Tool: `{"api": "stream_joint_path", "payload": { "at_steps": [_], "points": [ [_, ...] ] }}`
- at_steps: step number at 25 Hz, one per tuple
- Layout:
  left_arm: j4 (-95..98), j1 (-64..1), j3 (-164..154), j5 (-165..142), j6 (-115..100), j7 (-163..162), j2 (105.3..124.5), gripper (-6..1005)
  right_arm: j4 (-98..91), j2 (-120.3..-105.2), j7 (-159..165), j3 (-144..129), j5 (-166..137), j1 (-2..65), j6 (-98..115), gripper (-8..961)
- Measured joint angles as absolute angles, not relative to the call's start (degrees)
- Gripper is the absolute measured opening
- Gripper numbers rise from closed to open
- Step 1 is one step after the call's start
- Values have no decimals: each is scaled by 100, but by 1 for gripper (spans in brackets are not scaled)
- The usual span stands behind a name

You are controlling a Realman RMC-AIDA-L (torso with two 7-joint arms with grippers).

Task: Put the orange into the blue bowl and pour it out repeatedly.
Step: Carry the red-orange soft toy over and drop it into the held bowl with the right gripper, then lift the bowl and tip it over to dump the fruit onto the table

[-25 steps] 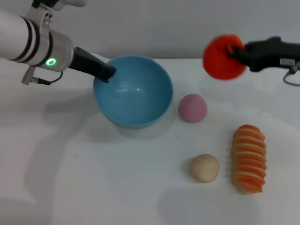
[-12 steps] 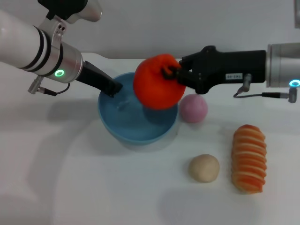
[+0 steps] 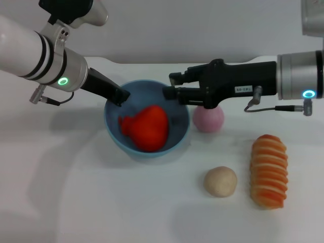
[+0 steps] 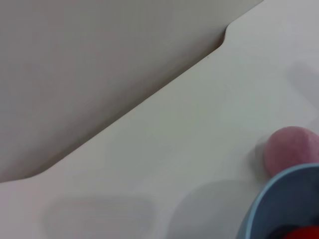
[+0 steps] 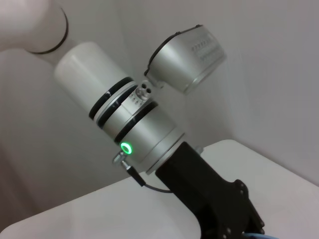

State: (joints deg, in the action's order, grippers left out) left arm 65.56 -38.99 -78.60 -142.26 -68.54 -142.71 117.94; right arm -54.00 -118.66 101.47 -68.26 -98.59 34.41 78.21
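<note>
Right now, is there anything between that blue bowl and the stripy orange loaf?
Yes. In the head view a pink ball sits on the table between the blue bowl and the striped loaf, close beside the bowl's rim.

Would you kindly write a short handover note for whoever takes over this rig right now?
Left gripper: shut on the blue bowl, clamped at its far-left rim.
Right gripper: open and empty, over the bowl's far-right rim.
The orange lies inside the bowl. The bowl is held upright above the white table.
Nearby: pink ball, beige ball, striped loaf.
Done: orange is in the bowl.
Left: pull the right arm clear, tip the bowl to pour the orange out, then repeat.
</note>
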Motion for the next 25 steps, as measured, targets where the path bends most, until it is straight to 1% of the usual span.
{"api": "stream_joint_path", "payload": {
  "at_steps": [4,7,11,16,19,23,25],
  "points": [
    [6563,-3889,-7875,-14227,-6803,-14272,11794,-2,-5450,-11877,10093,-6370,-9739,3279,7765,486],
    [6696,-3817,-7890,-14222,-6679,-14256,11794,-2,-5436,-11876,9838,-5930,-9520,3003,7569,501],
    [7096,-3662,-8029,-14329,-6493,-14155,11788,-1,-5383,-11874,9214,-5467,-9115,2471,7470,521],
    [7681,-3324,-8490,-14679,-5857,-13986,11789,0,-4881,-11866,8502,-4855,-8196,1780,7500,541],
    [8159,-2984,-9064,-14898,-5312,-13735,11791,-1,-4444,-11861,8096,-4568,-7936,1557,7503,541],
    [8854,-2326,-10152,-15723,-4118,-13584,11801,-1,-3883,-11866,7627,-4345,-7902,1459,7506,541],
    [8928,-2250,-10324,-15895,-3999,-13584,11802,0,-3682,-11866,7457,-4303,-7897,1457,7507,540]
  ]
}}
